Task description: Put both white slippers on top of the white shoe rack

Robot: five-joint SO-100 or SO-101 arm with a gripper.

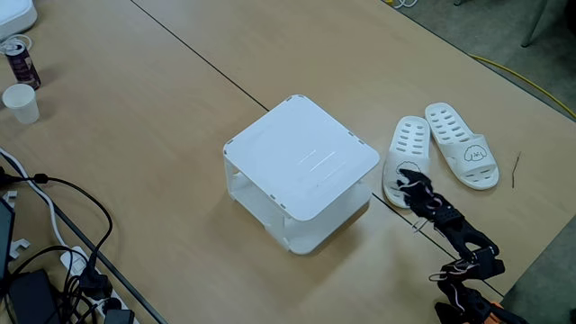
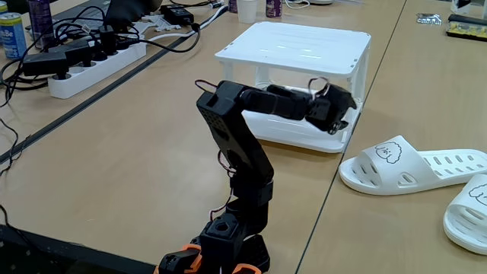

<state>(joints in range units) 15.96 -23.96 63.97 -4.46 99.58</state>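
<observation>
Two white plastic slippers with oval holes (image 1: 441, 148) lie right of the boxy white plastic rack (image 1: 301, 157); the black gripper (image 1: 409, 180) hovers over one slipper, and I cannot tell whether its claw is apart.

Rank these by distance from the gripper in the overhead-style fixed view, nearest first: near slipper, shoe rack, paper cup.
Gripper:
1. Near slipper, right at the gripper, under its tip.
2. Shoe rack, left of the gripper, mid-table.
3. Paper cup, far left edge.
</observation>
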